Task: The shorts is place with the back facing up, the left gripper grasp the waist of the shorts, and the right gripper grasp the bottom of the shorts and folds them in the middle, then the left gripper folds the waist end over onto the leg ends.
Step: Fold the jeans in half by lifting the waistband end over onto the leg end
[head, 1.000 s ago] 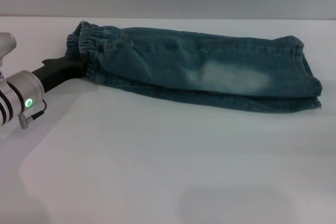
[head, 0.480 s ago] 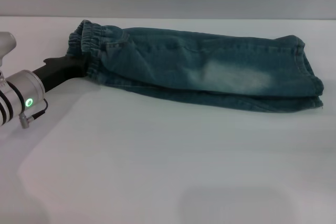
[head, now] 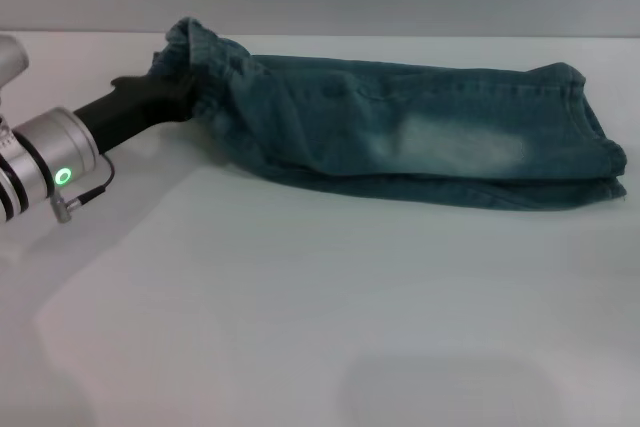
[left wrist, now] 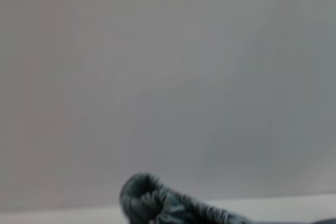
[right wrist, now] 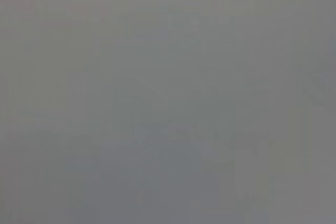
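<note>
Since a second ago, your left gripper has risen and shifted rightward, carrying the waist of the shorts up off the table — the ruffled band now stands bunched and lifted where it lay flat before. You see the black fingers pinching that gathered denim at the far-left end of the garment, the silver wrist with its green light trailing toward the left edge of the head view. The shorts lie folded lengthwise across the far part of the white table, a pale bleached patch showing on the upper layer; the leg ends rest stacked at the right, touching the surface. From the left wrist view you catch only the raised, crumpled waistband against a plain grey wall. Your right gripper appears in none of the views — its wrist camera shows blank grey.
</note>
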